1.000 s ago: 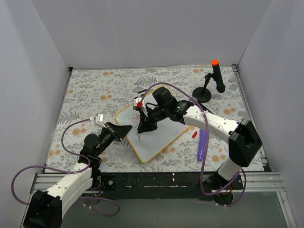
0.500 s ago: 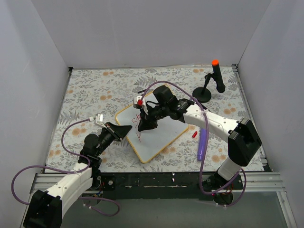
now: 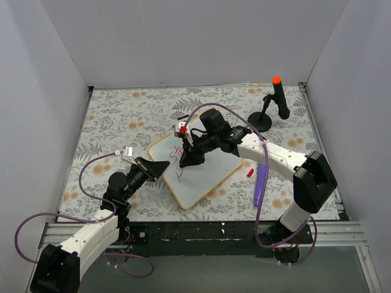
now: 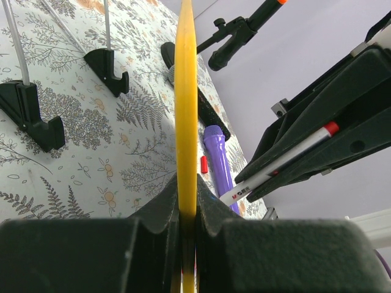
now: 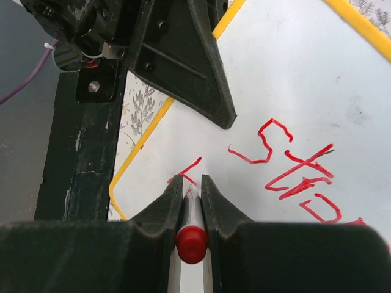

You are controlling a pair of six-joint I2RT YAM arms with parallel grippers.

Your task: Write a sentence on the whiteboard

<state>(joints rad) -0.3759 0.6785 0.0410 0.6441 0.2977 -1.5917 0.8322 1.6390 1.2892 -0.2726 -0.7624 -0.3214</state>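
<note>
The whiteboard [image 3: 208,178] lies tilted on the flowered table, framed in yellow. My left gripper [image 3: 160,166] is shut on its left edge, and the left wrist view shows the yellow frame [image 4: 186,91] pinched between the jaws [image 4: 187,183]. My right gripper [image 3: 185,162] is shut on a white marker with a red end [image 5: 192,242], its tip down on the board. That gripper [image 5: 192,183] stands over a short new red stroke. The sentence [image 5: 293,171] is a few red letters to the upper right of the tip; in the top view the letters [image 3: 178,152] are partly hidden by the gripper.
A purple stick [image 3: 261,186] and a small red cap [image 3: 250,173] lie right of the board. A black stand with an orange tip [image 3: 278,101] is at the back right. Two black clip feet [image 4: 30,116] hold wire rods. Grey walls enclose the table.
My right gripper has shifted the marker slightly back and to the right, and a new red stroke shows on the board's lower left. The left gripper has not moved.
</note>
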